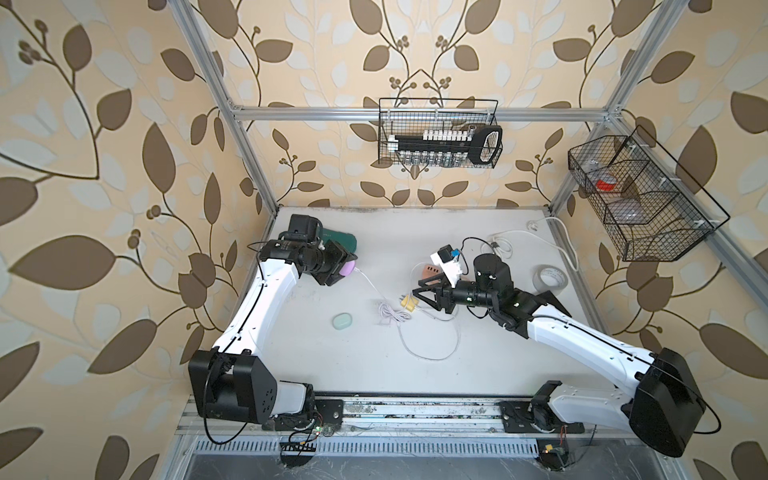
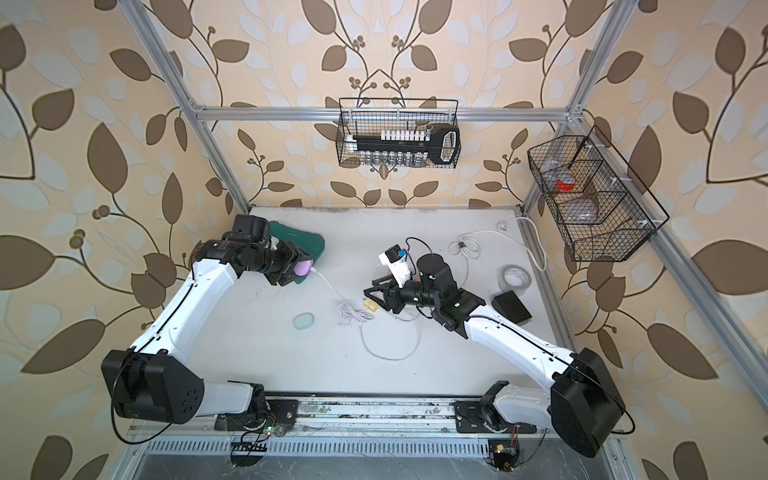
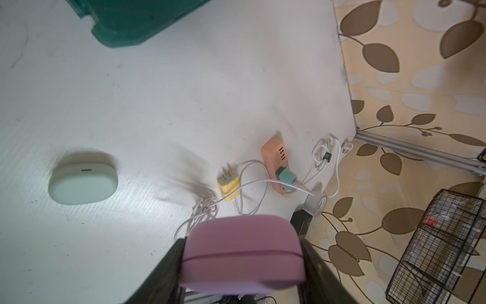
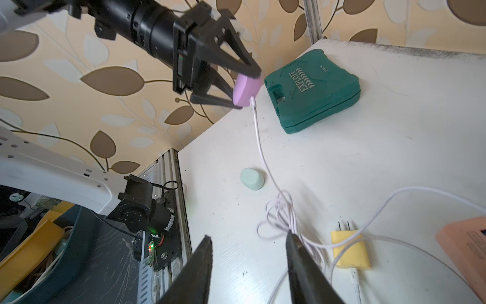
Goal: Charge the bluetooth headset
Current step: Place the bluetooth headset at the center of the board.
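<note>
Left fingers (image 1: 348, 269) clamp the lilac rounded earbud case (image 3: 242, 252) by two opposite sides and hold it clear of the tabletop. The left arm rises from the near rail, bends at the elbow and reaches toward the far left corner. Right fingers (image 1: 414, 292) stand partly apart with nothing between them, high over the middle of the tabletop, on an arm stretched in from the near right with its wrist pointing left. A thin white charging cable (image 4: 260, 147) is plugged into the case's exposed side and hangs down to a loose coil well below the right fingertips, well apart from the case itself. Beige leaf-patterned wallpaper (image 1: 104, 166) backs an aluminium frame carrying two black wire baskets (image 1: 438, 133). On the scuffed white tabletop (image 1: 332, 365) lie a dark green plastic tool case (image 4: 313, 89) just behind the held case, a salmon power strip (image 3: 273, 155), a grey tape roll (image 1: 550, 278), a mint green oval case (image 3: 82, 180) lying alone, and a yellow two-pin wall adapter (image 4: 349, 248) beside the coil.
</note>
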`<state>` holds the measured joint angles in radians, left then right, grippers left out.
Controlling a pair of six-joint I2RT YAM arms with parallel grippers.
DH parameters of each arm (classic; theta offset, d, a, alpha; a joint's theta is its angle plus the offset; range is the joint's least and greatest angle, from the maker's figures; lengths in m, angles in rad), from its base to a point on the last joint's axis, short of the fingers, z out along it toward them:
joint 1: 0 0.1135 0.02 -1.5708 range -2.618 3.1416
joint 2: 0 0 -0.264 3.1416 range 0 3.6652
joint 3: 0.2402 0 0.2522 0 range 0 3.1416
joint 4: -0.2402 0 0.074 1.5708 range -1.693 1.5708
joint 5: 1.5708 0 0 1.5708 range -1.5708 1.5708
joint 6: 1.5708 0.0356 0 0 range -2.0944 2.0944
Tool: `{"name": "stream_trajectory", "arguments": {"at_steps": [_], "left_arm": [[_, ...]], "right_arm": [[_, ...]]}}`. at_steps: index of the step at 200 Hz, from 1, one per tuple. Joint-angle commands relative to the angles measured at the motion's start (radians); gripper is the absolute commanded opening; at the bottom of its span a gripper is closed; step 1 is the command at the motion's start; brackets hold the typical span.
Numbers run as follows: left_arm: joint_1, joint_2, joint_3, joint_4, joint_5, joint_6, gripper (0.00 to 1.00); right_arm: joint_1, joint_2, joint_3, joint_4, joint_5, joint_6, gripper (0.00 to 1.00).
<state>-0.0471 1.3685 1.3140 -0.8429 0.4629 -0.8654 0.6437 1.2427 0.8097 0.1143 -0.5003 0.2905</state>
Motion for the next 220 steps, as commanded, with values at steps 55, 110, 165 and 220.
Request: {"name": "stream_trajectory", "arguments": {"at_steps": [55, 110, 165, 220], "left_arm": [[0.026, 0.165, 0.124, -0.012, 0.021, 0.073, 0.00], [0.018, 0.315, 0.061, 0.030, 0.002, 0.092, 0.00], [-0.021, 0.479, 0.054, 0.041, -0.070, 0.114, 0.00], [-0.043, 0.613, 0.098, 0.018, -0.141, 0.115, 0.05]], "right_arm": [[-0.006, -0.002, -0.035, 0.013, 0.028, 0.012, 0.46], [-0.006, 0.011, -0.041, 0.025, 0.030, 0.016, 0.46], [-0.007, 0.029, -0.037, 0.036, 0.022, 0.021, 0.46], [-0.010, 0.030, -0.050, 0.048, 0.026, 0.020, 0.47]]}}
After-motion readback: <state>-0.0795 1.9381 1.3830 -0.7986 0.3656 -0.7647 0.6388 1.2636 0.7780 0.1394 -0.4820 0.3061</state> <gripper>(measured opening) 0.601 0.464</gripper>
